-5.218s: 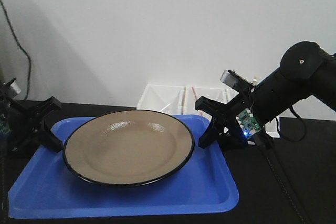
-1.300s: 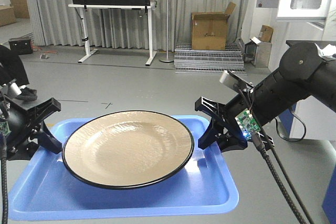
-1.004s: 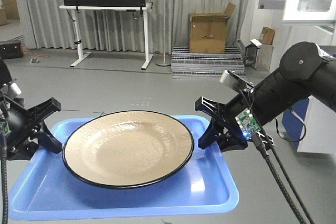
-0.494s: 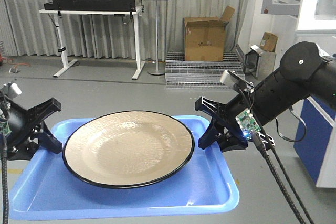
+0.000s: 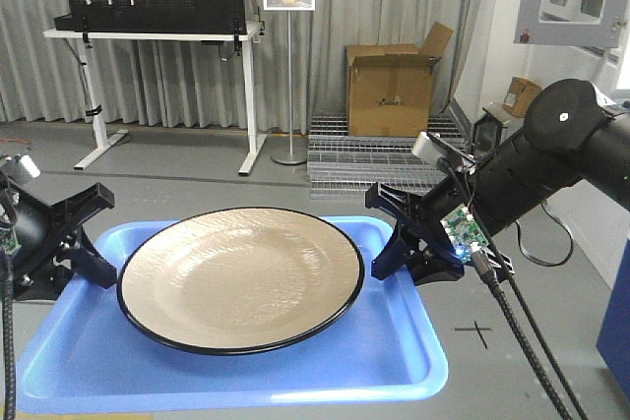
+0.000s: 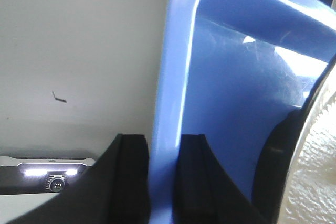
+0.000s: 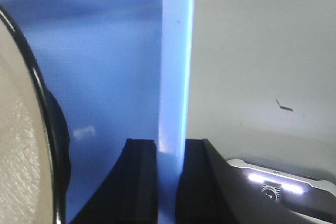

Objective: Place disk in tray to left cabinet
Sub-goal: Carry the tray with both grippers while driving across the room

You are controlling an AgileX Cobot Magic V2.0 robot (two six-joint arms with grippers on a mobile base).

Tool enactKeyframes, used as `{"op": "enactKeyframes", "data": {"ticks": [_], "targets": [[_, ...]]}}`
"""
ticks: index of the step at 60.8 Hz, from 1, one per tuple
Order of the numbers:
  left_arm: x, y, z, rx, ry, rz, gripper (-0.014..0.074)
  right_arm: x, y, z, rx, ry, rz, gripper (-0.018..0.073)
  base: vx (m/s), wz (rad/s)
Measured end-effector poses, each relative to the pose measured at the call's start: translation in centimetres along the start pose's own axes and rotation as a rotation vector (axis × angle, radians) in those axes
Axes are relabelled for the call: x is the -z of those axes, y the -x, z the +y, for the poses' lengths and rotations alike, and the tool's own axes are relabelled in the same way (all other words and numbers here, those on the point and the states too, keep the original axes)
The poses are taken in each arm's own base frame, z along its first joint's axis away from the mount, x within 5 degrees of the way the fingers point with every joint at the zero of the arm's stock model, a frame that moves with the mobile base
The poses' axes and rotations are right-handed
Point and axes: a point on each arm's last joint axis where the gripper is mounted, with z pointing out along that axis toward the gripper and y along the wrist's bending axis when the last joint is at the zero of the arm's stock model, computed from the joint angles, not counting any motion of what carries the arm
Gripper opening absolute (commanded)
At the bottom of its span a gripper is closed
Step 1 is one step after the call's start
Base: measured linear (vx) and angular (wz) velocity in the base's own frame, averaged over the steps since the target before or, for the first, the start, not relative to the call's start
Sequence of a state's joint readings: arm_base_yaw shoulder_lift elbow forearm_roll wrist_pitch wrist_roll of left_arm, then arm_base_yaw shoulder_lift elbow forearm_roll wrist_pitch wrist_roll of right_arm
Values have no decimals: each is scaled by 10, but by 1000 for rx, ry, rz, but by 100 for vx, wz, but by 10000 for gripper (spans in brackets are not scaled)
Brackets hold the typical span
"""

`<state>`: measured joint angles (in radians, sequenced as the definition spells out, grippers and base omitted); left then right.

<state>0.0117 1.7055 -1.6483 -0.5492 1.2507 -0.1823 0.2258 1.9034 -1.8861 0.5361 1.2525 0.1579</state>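
You have the blue rectangular plastic tray (image 5: 374, 351) held between both arms, with grey floor (image 5: 177, 169) beneath it. Your left gripper (image 5: 95, 233) is clamped on the lip of the tray's left short edge, and its black fingers (image 6: 131, 177) pinch the rim from either side. Your right gripper (image 5: 384, 231) grips the lip of the right short edge in the same way. The large round tan disk with a thin black rim (image 5: 241, 277) lies flat in the tray's middle, nearly reaching both gripped edges. A brown cardboard box (image 5: 392, 90) stands well behind.
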Motion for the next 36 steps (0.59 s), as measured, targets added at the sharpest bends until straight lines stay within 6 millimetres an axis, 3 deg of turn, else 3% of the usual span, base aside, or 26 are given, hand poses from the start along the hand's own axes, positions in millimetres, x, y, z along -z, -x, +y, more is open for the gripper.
{"op": "enactKeyframes", "data": {"ticks": [36], "targets": [[0, 0, 0, 0, 1, 0, -1, 0, 0, 0, 0, 0, -2, -4, 64, -4]]}}
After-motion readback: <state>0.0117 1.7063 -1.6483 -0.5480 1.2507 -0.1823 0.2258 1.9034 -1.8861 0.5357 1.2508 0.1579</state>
